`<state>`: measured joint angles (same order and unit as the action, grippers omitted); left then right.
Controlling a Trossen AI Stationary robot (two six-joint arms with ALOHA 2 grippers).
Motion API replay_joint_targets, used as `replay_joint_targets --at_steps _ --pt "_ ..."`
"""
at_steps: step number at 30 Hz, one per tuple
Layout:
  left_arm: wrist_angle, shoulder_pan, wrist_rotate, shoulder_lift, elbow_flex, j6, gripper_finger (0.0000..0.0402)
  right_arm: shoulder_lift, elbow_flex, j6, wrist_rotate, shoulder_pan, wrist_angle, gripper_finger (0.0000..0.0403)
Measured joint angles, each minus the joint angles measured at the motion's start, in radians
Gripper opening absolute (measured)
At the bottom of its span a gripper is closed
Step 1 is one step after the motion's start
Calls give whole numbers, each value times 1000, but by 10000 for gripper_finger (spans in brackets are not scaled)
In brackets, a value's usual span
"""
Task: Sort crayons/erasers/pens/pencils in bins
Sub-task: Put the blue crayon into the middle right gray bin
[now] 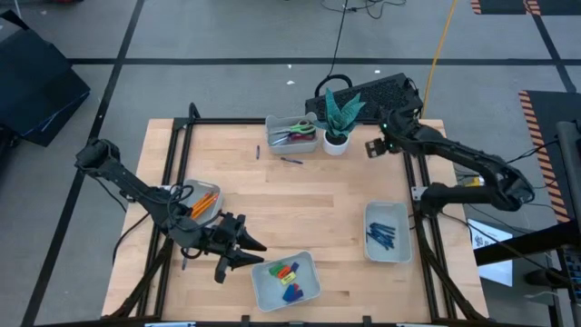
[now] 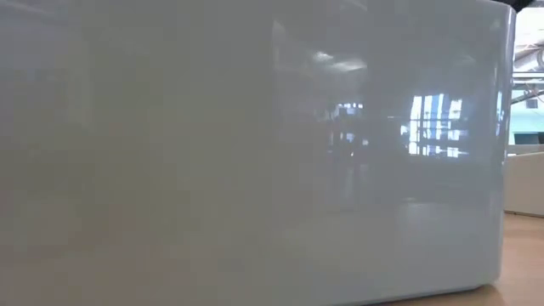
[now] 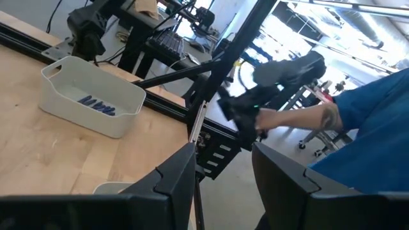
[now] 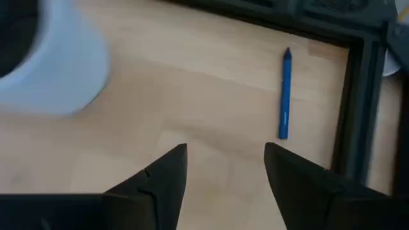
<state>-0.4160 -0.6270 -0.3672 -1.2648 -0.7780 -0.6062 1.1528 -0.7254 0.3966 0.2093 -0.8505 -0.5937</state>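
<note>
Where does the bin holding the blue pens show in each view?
High: pen bin, lower right.
Left wrist: far ahead, beside the rail.
Right wrist: not in it.
Low: cannot tell; a pale surface fills it.
Shared landmark: black frame rail beside the bin.

bins (image 1: 388, 247) light grey | erasers (image 1: 288, 272) yellow, green, red, blue | pencils (image 1: 203, 202) orange | pen (image 4: 284, 94) blue | table (image 1: 318, 195) pale wood

Low view: nearly filled by the smooth, glossy light-grey plastic wall of a bin (image 2: 212, 161), very close to cam. Rounded corner at right. Faint window/light reflections on the wall. Strip of light wooden tabletop (image 2: 518, 272) at bottom right; blurry room bg beyond.
</note>
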Motion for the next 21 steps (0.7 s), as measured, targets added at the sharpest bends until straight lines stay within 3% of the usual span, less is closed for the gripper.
replay_joint_targets --at_steps 5,10,15,21 --pt "0 0 0 0 0 0 157 75 120 77 21 -87 250 199" --pt "0 0 0 0 0 0 157 152 173 137 214 -67 482 198" --pt "0 0 0 0 0 0 157 244 165 206 390 -22 506 195" --pt "0 0 0 0 0 0 157 292 163 309 444 -5 507 164"
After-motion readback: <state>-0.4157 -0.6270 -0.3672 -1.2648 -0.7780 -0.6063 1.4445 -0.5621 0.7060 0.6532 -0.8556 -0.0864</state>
